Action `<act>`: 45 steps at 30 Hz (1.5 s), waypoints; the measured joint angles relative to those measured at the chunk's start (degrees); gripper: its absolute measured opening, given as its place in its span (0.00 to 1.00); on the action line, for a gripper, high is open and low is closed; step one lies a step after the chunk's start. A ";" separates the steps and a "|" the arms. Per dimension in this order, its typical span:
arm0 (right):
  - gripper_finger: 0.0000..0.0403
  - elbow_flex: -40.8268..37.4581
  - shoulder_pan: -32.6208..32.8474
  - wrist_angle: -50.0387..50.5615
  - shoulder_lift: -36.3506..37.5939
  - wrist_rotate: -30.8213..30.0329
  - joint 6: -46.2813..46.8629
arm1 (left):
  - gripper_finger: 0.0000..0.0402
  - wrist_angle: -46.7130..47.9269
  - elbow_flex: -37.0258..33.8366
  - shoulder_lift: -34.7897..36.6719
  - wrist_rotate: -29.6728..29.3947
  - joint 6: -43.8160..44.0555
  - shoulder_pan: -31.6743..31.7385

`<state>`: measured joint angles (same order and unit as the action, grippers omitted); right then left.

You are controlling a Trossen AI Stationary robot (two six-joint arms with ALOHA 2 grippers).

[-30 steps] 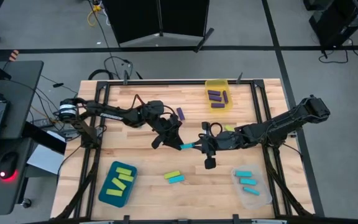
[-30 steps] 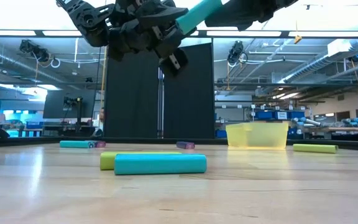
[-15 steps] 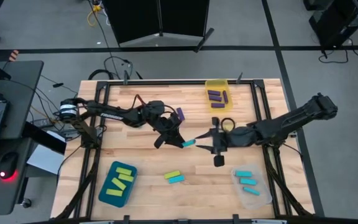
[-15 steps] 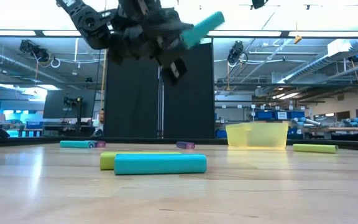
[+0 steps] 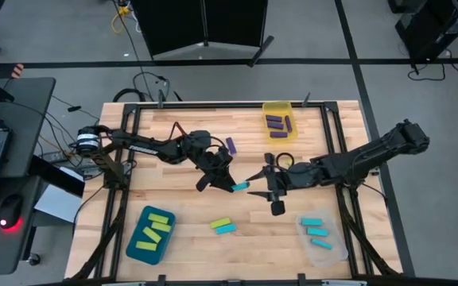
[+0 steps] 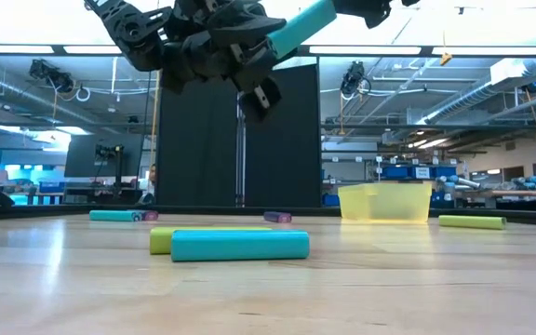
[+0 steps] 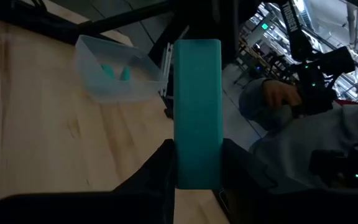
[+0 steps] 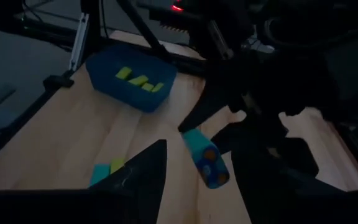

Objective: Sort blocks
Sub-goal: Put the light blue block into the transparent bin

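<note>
Cyan block [image 5: 239, 187] sits clamped at one end in the left end effector [image 5: 227, 183], held up off the table [image 5: 181, 213] near its middle; the low view shows it raised well above the wood, tilted upward. Its long axis runs from the left fingers out toward the right end effector [image 5: 259, 181], so its free end points straight at that arm. In the right wrist view the block's end face [image 8: 207, 167] hangs between and just beyond the two spread fingers [image 8: 143, 177], which stand wide apart and touch nothing. My reading is a hand-over in mid-air, the right arm the nearer taker, needing only to come in along the block's axis and close.

Beyond that, a lime and a cyan block [image 5: 222, 226] lie together on the table nearer the front edge. A clear bin [image 5: 322, 238] at the front right holds cyan blocks, a teal bin [image 5: 151, 233] at the front left holds lime ones, and a yellow bin [image 5: 277, 121] at the far edge holds purple ones. One purple block [image 5: 230, 145] lies loose beside the left arm.

The table is pale wood in a black frame; a workshop with a dark curtain lies behind.
</note>
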<state>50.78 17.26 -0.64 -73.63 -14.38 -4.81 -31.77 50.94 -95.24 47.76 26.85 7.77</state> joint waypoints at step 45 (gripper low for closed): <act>0.20 2.58 -1.47 3.04 -1.73 6.56 0.97 | 0.03 -3.37 2.56 -1.88 0.25 -0.19 -0.77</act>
<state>53.36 15.79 2.40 -75.36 -7.83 -3.84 -35.15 53.49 -97.12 48.01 26.66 7.01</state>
